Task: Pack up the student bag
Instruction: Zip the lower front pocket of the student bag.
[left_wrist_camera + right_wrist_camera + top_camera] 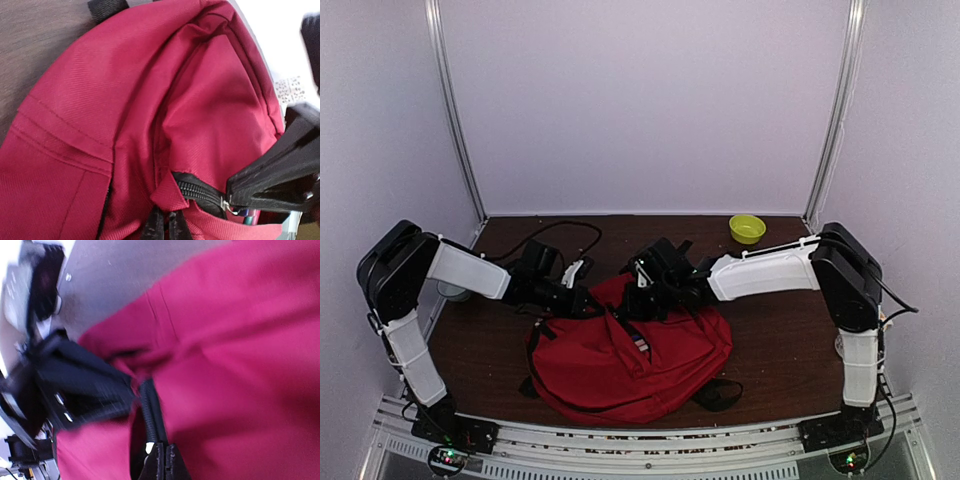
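The student bag (630, 360), a dark-red backpack, lies flat on the brown table with its top toward the arms' grippers. In the left wrist view my left gripper (163, 226) is shut on a small red fabric tab (172, 196) at the end of the bag's black zipper (197, 191). My right gripper (163, 461) is shut on the zipper pull (149, 447) at the other end of the closed stretch. Seen from the left wrist, its black fingers (280, 175) pinch the metal pull (227, 205). From above, the left gripper (582, 300) and the right gripper (655, 290) meet at the bag's top edge.
A green bowl (747, 228) stands at the back right of the table. A black cable (560, 232) loops at the back left. Coloured pen ends (247, 213) show inside the bag's open pocket. White walls close in the table on three sides.
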Motion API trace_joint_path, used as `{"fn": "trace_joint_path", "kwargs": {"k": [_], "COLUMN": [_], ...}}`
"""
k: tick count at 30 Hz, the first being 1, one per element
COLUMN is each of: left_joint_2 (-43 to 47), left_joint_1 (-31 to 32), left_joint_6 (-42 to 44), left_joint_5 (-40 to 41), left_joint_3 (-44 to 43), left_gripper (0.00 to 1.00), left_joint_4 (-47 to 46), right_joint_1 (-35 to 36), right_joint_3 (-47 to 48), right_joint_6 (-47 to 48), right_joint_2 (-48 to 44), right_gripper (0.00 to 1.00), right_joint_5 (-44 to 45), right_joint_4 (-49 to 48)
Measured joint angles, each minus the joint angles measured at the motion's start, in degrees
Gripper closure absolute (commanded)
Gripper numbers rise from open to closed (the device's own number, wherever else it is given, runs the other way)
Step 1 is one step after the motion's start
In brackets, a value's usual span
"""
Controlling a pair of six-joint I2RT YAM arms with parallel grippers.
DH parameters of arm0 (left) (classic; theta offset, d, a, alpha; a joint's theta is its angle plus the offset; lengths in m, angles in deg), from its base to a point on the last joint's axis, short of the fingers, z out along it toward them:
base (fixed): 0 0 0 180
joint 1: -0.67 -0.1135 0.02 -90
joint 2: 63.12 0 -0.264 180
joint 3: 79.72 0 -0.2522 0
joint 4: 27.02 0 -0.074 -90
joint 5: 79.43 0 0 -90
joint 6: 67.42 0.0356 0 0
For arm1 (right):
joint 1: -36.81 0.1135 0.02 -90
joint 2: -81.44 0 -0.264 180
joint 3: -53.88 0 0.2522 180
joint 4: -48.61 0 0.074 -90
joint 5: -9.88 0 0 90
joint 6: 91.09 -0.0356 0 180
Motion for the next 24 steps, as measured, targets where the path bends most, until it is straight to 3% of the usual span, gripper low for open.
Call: {"fn": "trace_joint_path", "kwargs": {"k": [11,21,24], "left_joint_2": [2.2,5.6,6.8], "left_joint_1": [0.3,0.4,0.4], "left_joint_6": [-3.4,-3.4,-3.3], "left_joint_5": [4.0,6.7,7.3], "left_joint_3": [-0.2,-0.7,-0.6], "left_gripper": [1.0,1.0,0.76], "left_joint_4": [3.7,7.5,8.6], "right_joint_1": [5.0,11.0,11.5], "right_joint_3": [-18.9,-28.9,-28.7], "right_joint_6": [-3.0,-5.2,-4.3], "right_joint_2": [-14.1,-23.4,-24.8], "right_gripper": [1.0,1.0,0.68], "right_joint_5": [1.4,5.6,7.7], "right_joint_4": [-4.1,-2.8,-0.9]}}
